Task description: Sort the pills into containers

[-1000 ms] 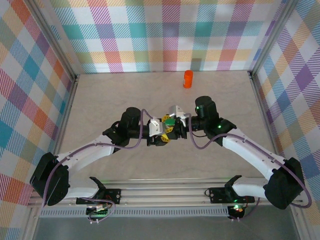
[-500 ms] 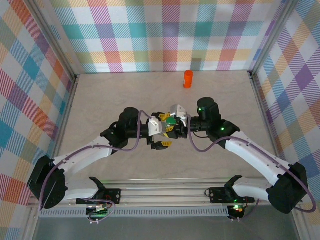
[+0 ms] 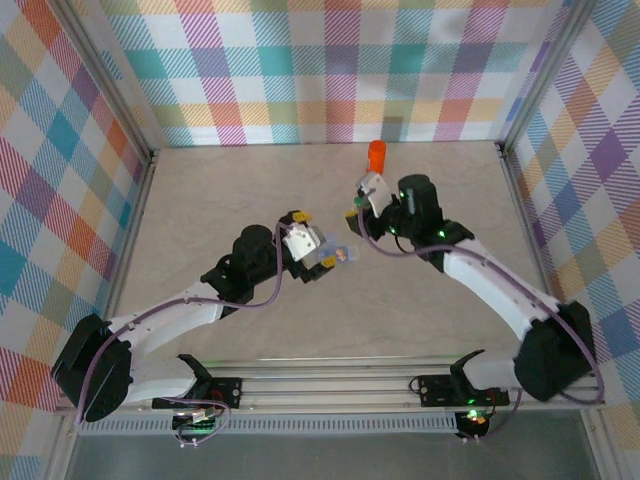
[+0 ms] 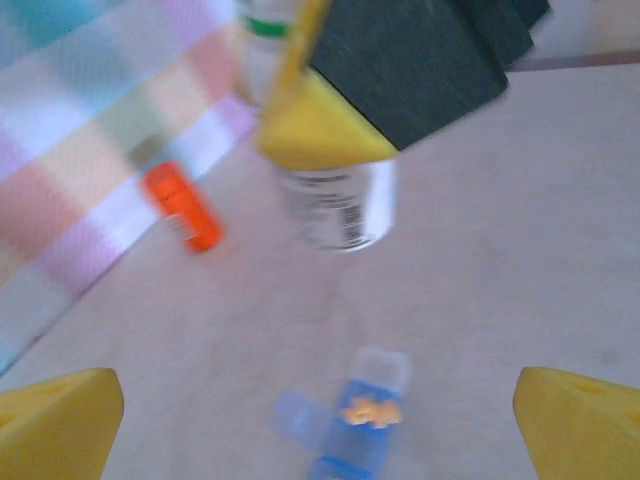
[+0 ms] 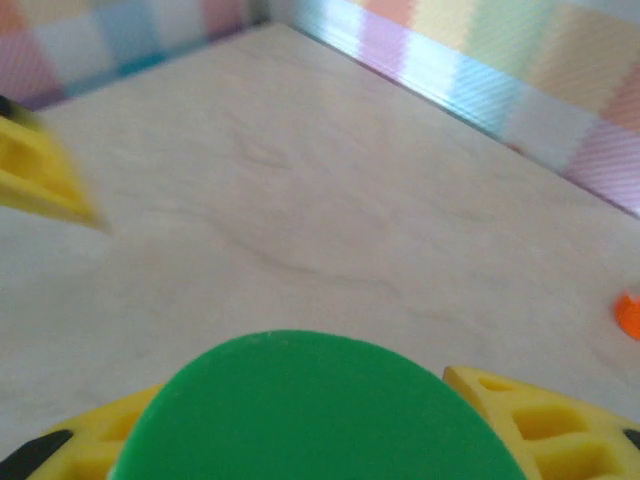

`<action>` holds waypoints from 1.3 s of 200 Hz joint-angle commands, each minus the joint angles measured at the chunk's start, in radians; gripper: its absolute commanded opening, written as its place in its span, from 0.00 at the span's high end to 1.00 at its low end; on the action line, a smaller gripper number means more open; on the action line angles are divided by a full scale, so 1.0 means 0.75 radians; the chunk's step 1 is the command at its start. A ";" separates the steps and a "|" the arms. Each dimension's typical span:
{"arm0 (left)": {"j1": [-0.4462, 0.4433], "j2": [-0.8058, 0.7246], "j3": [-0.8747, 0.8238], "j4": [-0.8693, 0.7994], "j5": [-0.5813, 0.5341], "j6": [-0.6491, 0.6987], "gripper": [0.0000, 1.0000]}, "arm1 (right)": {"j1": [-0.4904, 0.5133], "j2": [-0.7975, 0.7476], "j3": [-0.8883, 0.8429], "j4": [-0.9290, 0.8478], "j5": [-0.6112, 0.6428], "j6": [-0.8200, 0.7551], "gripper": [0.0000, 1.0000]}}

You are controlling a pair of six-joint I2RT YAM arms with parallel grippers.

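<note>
While right pincer [image 5: 300, 435] clamps green-capped bottle [image 4: 335, 205], left pincer [image 4: 320, 425] gapes.
Left wrist view: blue box [image 4: 345, 450] ahead, orange pills [image 4: 370, 411] inside; right wrist view: cap [image 5: 300, 400] top.

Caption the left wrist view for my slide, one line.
Right claw grips the green-capped clear bottle; blue box with orange pills lies nearer, orange bottle by the wall.

The surface [image 3: 200, 190] lies bare left and front. The open blue box [image 3: 341, 257] blocks mid-surface; beyond it the right tool [image 3: 366, 192], gripping a green-capped bottle [image 4: 335, 205], hangs near the orange pill bottle [image 3: 377, 155].
</note>
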 commanded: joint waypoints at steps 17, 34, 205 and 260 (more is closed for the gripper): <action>0.020 -0.118 0.013 0.070 -0.608 -0.310 0.00 | -0.107 0.326 0.161 0.094 0.166 0.070 0.93; 0.068 -0.171 -0.010 0.049 -0.682 -0.494 0.00 | -0.136 0.465 0.247 0.104 0.153 0.081 0.92; 0.286 -0.101 -0.045 -0.119 -0.443 -1.016 0.00 | -0.240 0.977 0.537 0.246 0.070 0.152 0.46; 0.286 -0.106 -0.054 -0.159 -0.470 -1.009 0.00 | -0.301 0.843 0.523 0.114 -0.156 0.082 0.19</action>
